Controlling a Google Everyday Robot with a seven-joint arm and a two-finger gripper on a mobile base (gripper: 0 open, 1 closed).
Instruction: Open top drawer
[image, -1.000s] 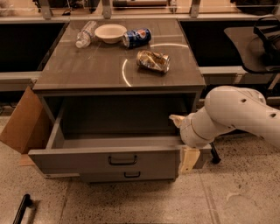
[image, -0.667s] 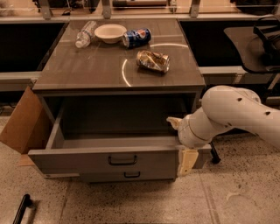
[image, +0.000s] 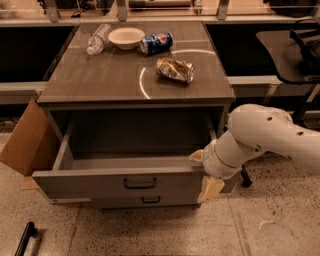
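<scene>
The top drawer stands pulled far out of the grey cabinet, and its plain grey inside shows. Its small dark loop handle is at the middle of the front panel. My gripper is at the right end of that front panel, on a white arm that comes in from the right. It is open: one cream finger lies by the drawer's top rim and the other hangs in front of the panel. It holds nothing.
A lower drawer front with a like handle shows under the open one. On the cabinet top lie a plastic bottle, a white bowl, a blue can and a crumpled can. A cardboard box leans at the left.
The drawer has stayed where it was. My gripper and forearm have shifted slightly at the drawer's right end.
</scene>
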